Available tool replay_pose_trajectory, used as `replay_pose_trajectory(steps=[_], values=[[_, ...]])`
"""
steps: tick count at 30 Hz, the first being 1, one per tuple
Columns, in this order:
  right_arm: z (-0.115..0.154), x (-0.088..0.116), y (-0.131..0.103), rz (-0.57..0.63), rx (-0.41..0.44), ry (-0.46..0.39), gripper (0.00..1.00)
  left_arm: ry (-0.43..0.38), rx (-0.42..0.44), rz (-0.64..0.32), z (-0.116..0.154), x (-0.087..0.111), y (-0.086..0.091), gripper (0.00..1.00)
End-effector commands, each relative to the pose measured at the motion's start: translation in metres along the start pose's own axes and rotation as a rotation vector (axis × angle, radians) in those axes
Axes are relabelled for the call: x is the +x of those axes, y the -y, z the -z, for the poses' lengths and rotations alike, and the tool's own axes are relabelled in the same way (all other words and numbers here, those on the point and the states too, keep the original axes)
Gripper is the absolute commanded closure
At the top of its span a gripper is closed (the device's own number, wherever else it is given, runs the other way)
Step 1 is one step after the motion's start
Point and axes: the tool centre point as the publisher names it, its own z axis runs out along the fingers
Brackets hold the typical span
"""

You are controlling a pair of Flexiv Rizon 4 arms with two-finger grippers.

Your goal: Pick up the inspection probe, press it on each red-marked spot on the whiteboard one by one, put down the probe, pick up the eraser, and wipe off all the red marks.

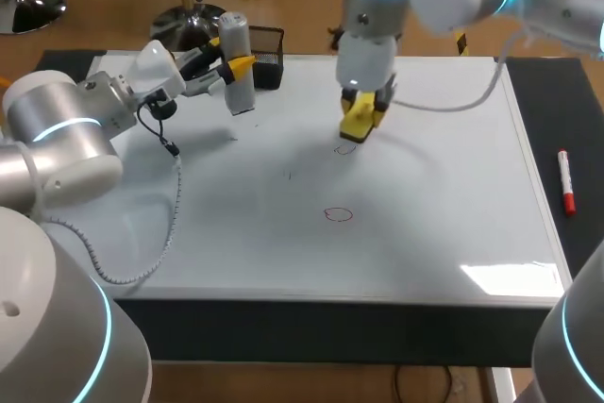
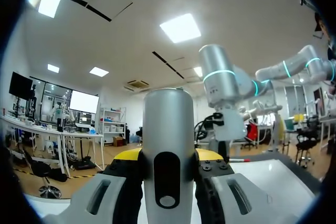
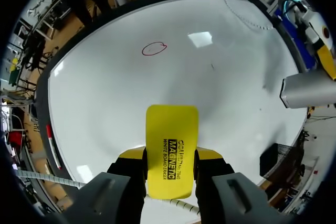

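Nearest the robot lay the front edge of the whiteboard point(image 1: 283, 271), which covered most of the dark tabletop point(image 1: 557, 92). A white coiled cable point(image 1: 176, 200) from the left arm drooped over the board's near left part. A little farther in, near the middle of the board, a hand-drawn red circle point(image 1: 338, 215) stood well apart from both claws. To the right, off the board on the dark strip of tabletop, a red marker point(image 1: 565, 181) lay lengthwise beside the board's edge. Farther still, the right claw point(image 1: 362, 112) hung straight down over the board. Its two yellow-tipped fingers were closed from both sides on the yellow eraser point(image 1: 358, 124), set only as far apart as the eraser's narrow body, and the eraser stuck out beyond the fingertips. The eraser's face carried dark print running along its length. A second red mark point(image 1: 346, 148) sat just on the near side of the eraser; whether the eraser touched the board could not be told. Beyond, over the far left of the board, the left claw point(image 1: 238, 67) gripped the silver probe point(image 1: 236, 77) around its middle, a finger pressed on either side. The probe stood nearly upright, clear of the surface, with a dark oval slot on the side facing the wrist camera. Farthest, at the board's back edge just beside the probe, stood a black mesh basket point(image 1: 269, 54).
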Motion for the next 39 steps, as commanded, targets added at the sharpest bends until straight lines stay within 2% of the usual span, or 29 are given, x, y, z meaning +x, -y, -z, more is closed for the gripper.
replay_pose_trajectory(steps=[1, 11, 21, 26, 39], values=[[-0.014, -0.011, -0.008, 0.016, -0.001, 0.009, 1.0, 0.003, 0.002, -0.001, -0.001, 0.001, 0.0, 1.0], [-0.048, -0.038, -0.024, 0.075, -0.054, -0.003, 1.0, 0.003, 0.002, -0.001, -0.001, 0.001, 0.0, 1.0], [-0.053, -0.049, -0.026, 0.098, -0.062, 0.002, 1.0, 0.003, 0.002, -0.001, -0.001, 0.001, 0.0, 1.0], [-0.058, -0.044, -0.026, 0.093, -0.067, -0.001, 1.0, 0.003, 0.002, -0.001, -0.001, 0.001, 0.0, 1.0], [-0.077, -0.01, -0.024, 0.025, -0.098, -0.023, 1.0, 0.003, 0.002, -0.001, -0.001, 0.001, 0.0, 1.0]])
